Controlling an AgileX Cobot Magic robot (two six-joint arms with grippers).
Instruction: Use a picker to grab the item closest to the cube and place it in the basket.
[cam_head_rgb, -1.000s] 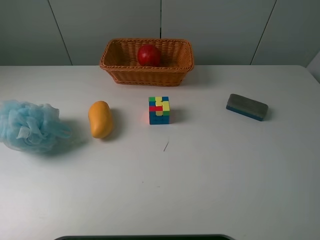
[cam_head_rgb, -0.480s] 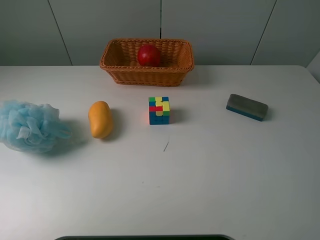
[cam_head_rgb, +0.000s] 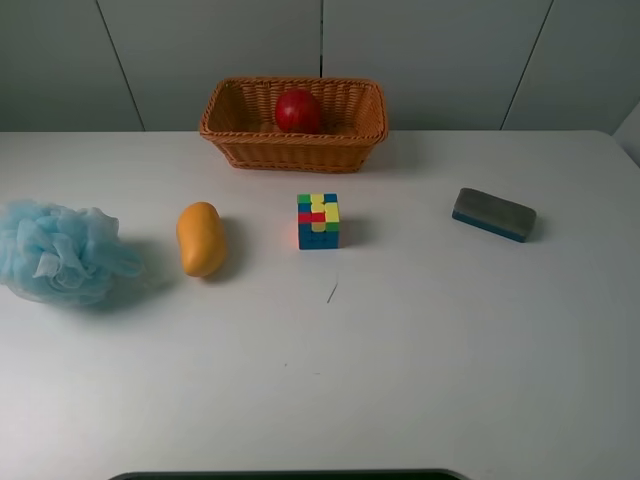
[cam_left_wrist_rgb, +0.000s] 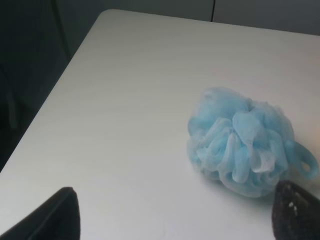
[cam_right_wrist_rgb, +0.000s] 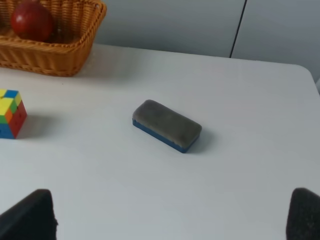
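The multicoloured cube (cam_head_rgb: 318, 220) sits mid-table; it also shows in the right wrist view (cam_right_wrist_rgb: 11, 113). A yellow-orange mango (cam_head_rgb: 200, 238) lies to its left and is the item nearest to it. The wicker basket (cam_head_rgb: 240, 145) stands at the back with a red apple (cam_head_rgb: 298, 110) in it, and shows in the right wrist view (cam_right_wrist_rgb: 60, 55). Neither arm shows in the high view. My left gripper (cam_left_wrist_rgb: 172, 215) is open and empty, just short of a blue bath pouf (cam_left_wrist_rgb: 240, 142). My right gripper (cam_right_wrist_rgb: 165, 215) is open and empty, short of a grey-and-blue eraser (cam_right_wrist_rgb: 166, 125).
The blue bath pouf (cam_head_rgb: 55, 250) lies at the far left of the white table (cam_head_rgb: 400, 360). The grey-and-blue eraser (cam_head_rgb: 493, 214) lies to the right of the cube. The table's left edge (cam_left_wrist_rgb: 45, 105) shows in the left wrist view.
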